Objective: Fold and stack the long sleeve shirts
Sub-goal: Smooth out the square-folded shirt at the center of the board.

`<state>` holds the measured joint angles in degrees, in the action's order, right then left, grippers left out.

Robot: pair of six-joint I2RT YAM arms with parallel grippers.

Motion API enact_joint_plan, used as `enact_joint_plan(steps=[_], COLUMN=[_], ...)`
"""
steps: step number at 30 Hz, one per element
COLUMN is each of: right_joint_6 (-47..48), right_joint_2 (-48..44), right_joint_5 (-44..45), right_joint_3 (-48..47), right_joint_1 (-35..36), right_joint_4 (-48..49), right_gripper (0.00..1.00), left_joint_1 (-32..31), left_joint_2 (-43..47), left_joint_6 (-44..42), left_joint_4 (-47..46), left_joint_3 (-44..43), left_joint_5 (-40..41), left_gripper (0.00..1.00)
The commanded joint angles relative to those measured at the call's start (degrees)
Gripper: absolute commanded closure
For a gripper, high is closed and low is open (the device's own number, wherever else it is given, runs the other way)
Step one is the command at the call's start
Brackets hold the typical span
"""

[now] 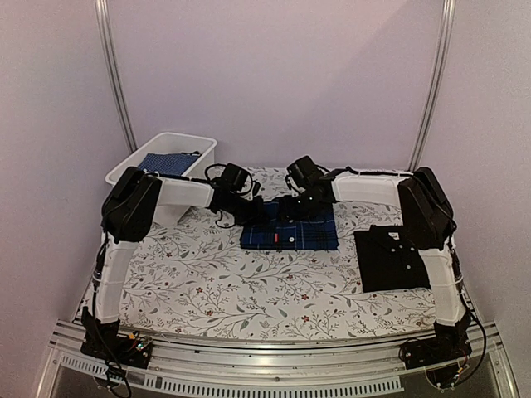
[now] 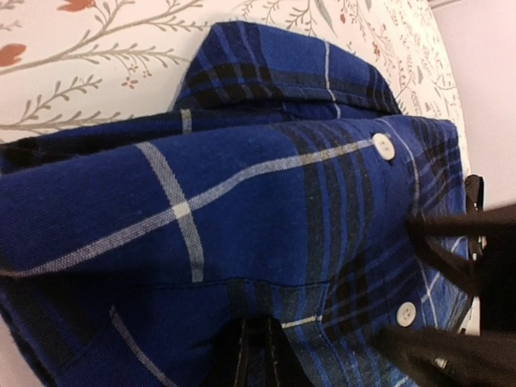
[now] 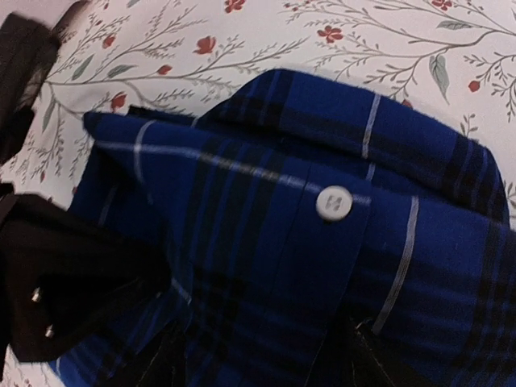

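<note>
The navy-and-blue plaid shirt (image 1: 290,234) lies folded at the table's middle, collar toward the back. Both grippers meet over its far edge. In the left wrist view the plaid cloth (image 2: 242,201) fills the frame, and my left gripper (image 2: 262,353) is shut, its two fingers pressed together with a fold of the plaid between them. My right gripper (image 3: 262,355) stands open, its fingers (image 3: 161,359) wide apart on either side of the button placket (image 3: 334,203). The black shirt (image 1: 390,257) lies folded flat at the right, apart from both grippers.
A white bin (image 1: 195,143) holding a blue patterned cloth (image 1: 164,162) stands at the back left corner. The floral tablecloth (image 1: 216,282) covers the table. Two metal poles rise behind, and a slotted rail runs along the near edge.
</note>
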<state>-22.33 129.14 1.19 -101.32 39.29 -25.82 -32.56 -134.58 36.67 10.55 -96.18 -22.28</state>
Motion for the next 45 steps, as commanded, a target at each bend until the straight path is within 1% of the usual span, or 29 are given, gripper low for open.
enact_joint_plan(steps=[1,3,6,10,16,24,26,28,31,32,36,40,42,45], right_joint_6=[-0.7,0.2,1.0,1.1,0.0,-2.1,-3.3,-4.1,-4.5,-4.5,-4.3,-7.8,-10.6,-15.2], right_joint_2=[10.9,13.1,13.8,12.4,7.9,-2.5,-4.6,-6.7,-10.0,-10.7,-13.7,-19.2,-21.6,-22.8], right_joint_5=[1.9,2.4,2.5,3.5,1.8,0.6,0.4,1.2,3.9,4.6,7.0,8.7,8.7,10.0], right_joint_3=[-9.8,-11.2,-9.5,-5.6,2.6,21.3,24.4,25.5,24.0,22.8,18.9,23.0,25.8,28.0], right_joint_1=[-4.6,-4.2,-3.5,-2.2,0.0,6.6,7.9,8.2,8.0,7.9,8.3,10.5,12.8,16.9], right_joint_4=[-5.9,-6.9,-7.2,-6.5,-3.9,2.3,3.0,2.9,1.8,0.9,-4.4,-7.4,-8.4,-10.1], right_gripper=[0.32,0.27,0.20,0.15,0.12,0.10,0.09,0.09,0.08,0.08,0.08,0.08,0.08,0.08], left_joint_1=[0.8,0.8,0.8,0.7,-0.7,-5.4,-7.1,-8.5,-9.3,-9.3,-9.6,-9.7,-9.9,-10.1], left_joint_2=[4.3,7.3,11.8,15.9,19.9,29.3,31.3,32.6,32.9,32.5,30.5,29.7,29.6,29.7], left_joint_6=[-0.8,-0.9,-0.7,-0.5,0.5,3.7,4.6,4.7,5.4,5.6,5.3,6.0,6.3,6.1], left_joint_4=[2.3,1.2,-1.1,-3.0,-5.6,-7.8,-8.4,-8.4,-9.5,-11.7,-12.8,-14.6,-15.4,-15.5], left_joint_3=[1.8,5.1,11.2,17.4,23.2,35.1,37.8,39.8,42.2,42.9,44.4,45.6,46.0,46.1], left_joint_5=[0.6,0.7,0.4,-1.2,-4.1,-3.5,-3.4,-3.0,-4.1,-4.7,-4.5,-5.0,-5.3,-5.6], left_gripper=[0.89,0.84,0.77,0.74,0.72,0.72,0.72,0.72,0.73,0.73,0.73,0.73,0.73,0.73])
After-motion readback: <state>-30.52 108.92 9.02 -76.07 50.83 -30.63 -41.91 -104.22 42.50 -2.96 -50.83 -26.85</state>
